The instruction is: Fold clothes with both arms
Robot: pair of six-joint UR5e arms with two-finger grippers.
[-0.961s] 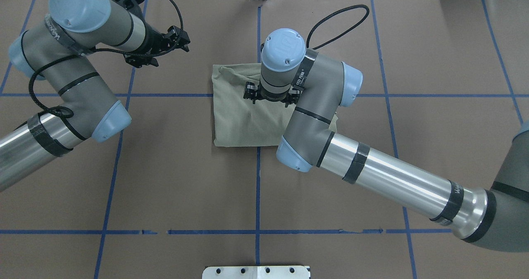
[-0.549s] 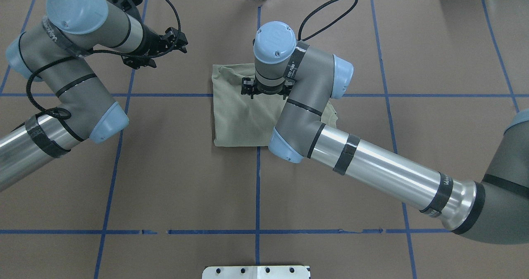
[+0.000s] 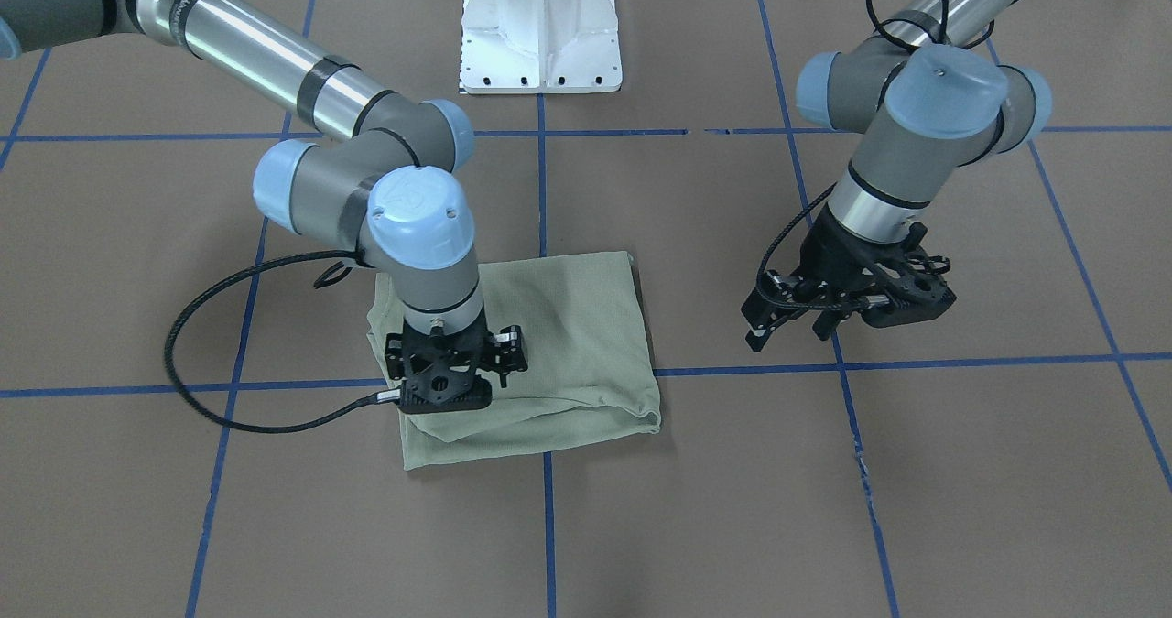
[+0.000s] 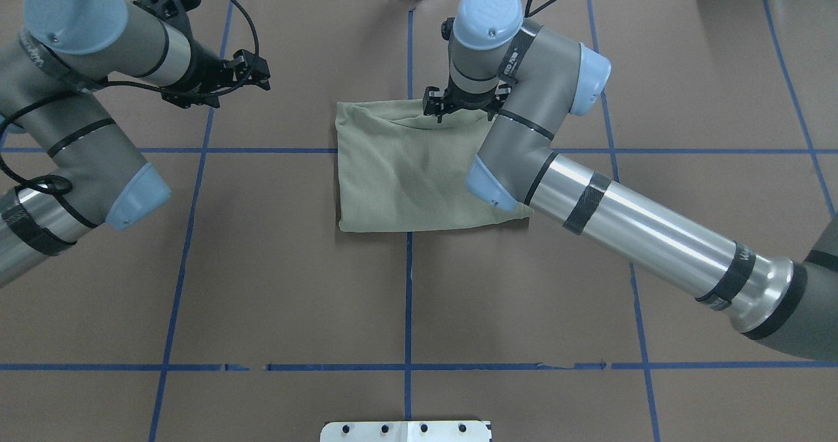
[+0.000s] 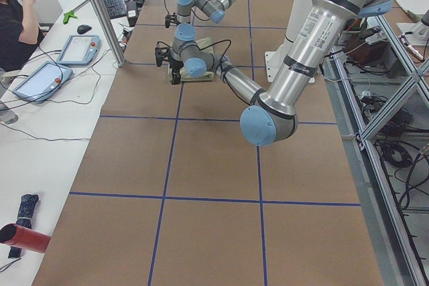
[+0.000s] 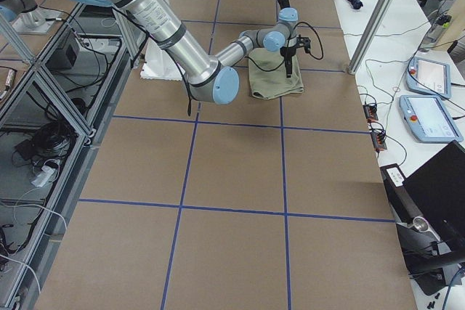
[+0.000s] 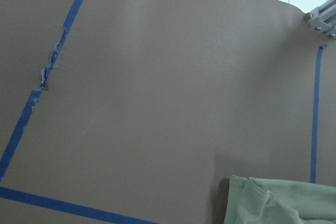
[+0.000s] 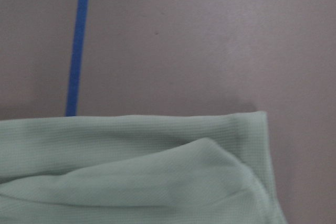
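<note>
Eyes on the right arm: polished silver tube ringed with black tape bands, grey shells at the joints, round light-blue caps dotted with small screws, and a faint logo pressed into the cap nearest the fingers. White lettering on the black strap just above them. Black skeletal right gripper, trailing a thin black cable from beside its fingers. Over to the left arm: same grey, same blue caps, another black cable looping behind the chunky left gripper.
</note>
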